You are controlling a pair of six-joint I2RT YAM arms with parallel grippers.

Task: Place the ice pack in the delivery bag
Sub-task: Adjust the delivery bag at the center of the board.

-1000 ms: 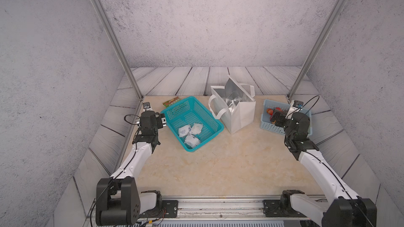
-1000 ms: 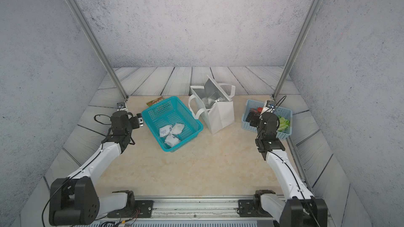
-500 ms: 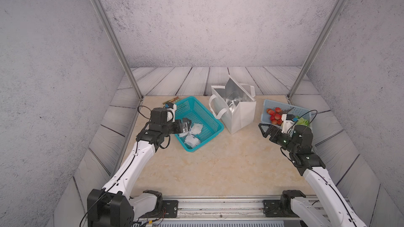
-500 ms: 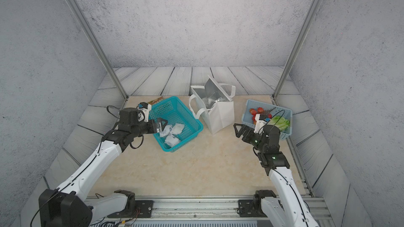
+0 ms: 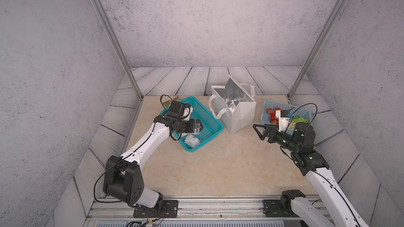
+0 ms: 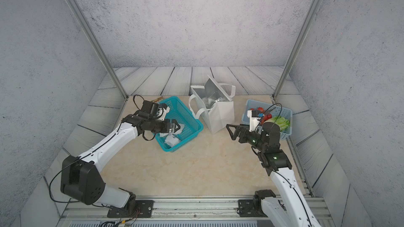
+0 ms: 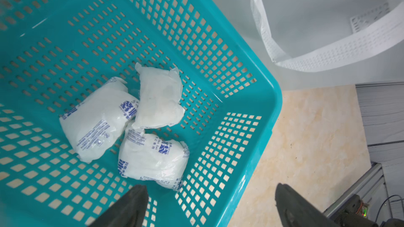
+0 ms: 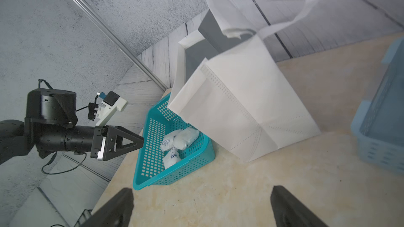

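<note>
Ice packs [image 7: 153, 160]: three, all lying in the one teal basket [image 7: 218, 62]. Left end effector [image 7: 209, 189], jaws apart and empty, hovers above them, so this looks like the approach step. The next move calls for descending onto a single pack. One delivery bag [image 5: 240, 114] stands open just beside the basket. Right end effector [image 8: 201, 189]: apart, empty. One blue basket [image 5: 284, 104].
</note>
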